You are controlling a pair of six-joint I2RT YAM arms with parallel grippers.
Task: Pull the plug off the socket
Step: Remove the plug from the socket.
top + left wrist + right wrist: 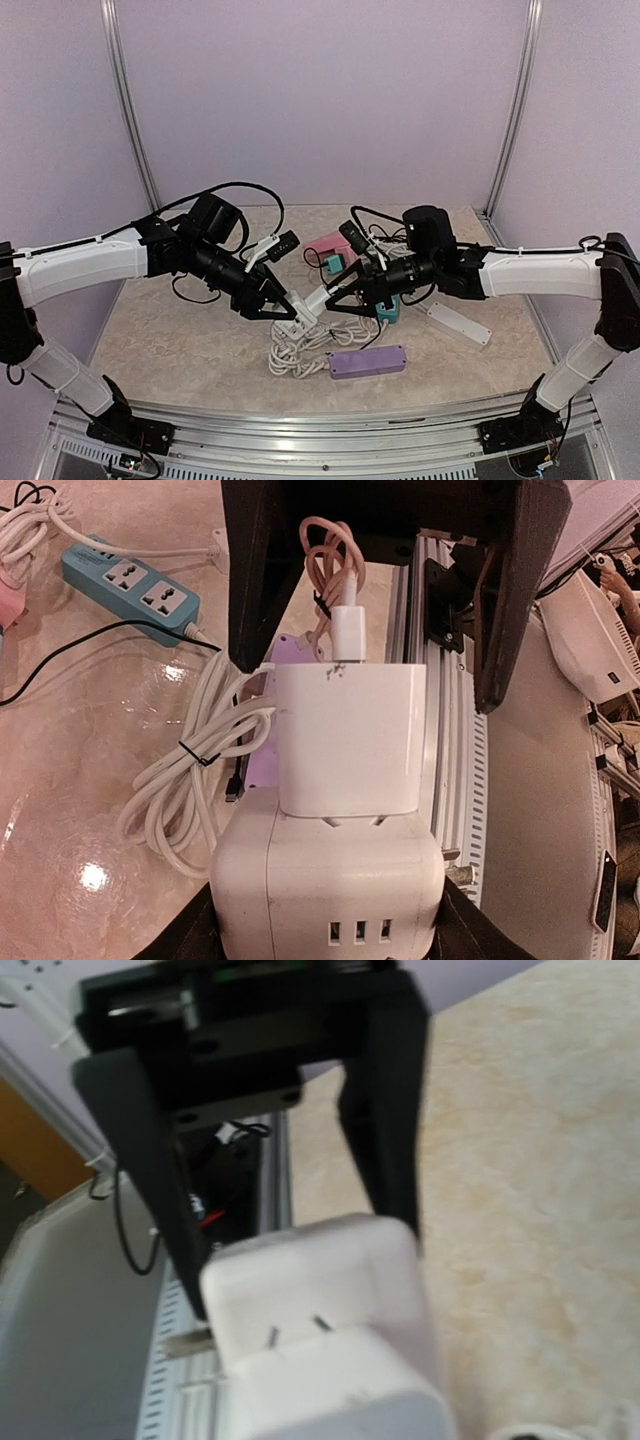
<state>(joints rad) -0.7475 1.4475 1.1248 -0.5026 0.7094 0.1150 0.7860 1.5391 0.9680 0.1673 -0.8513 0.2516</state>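
Note:
A white cube socket [325,880] sits between my left gripper's [325,925] black fingers, which are shut on its sides. A white plug adapter [350,740] with a coiled pink cable [335,560] sticks out of it; two metal prongs show in the seam. In the top view the pair [306,302] hangs above the table between my left gripper [278,305] and my right gripper [336,293]. My right gripper's fingers [258,600] stand either side of the plug's far end, wider than the plug, with a gap on one side. In the blurred right wrist view the plug [330,1400] fills the bottom and the socket [310,1270] lies beyond.
A purple power strip [367,361] and a coiled white cord [300,355] lie below the grippers. A teal power strip [130,585], a pink one [328,245] and a white one [459,323] lie around. The metal front rail [450,730] runs close by.

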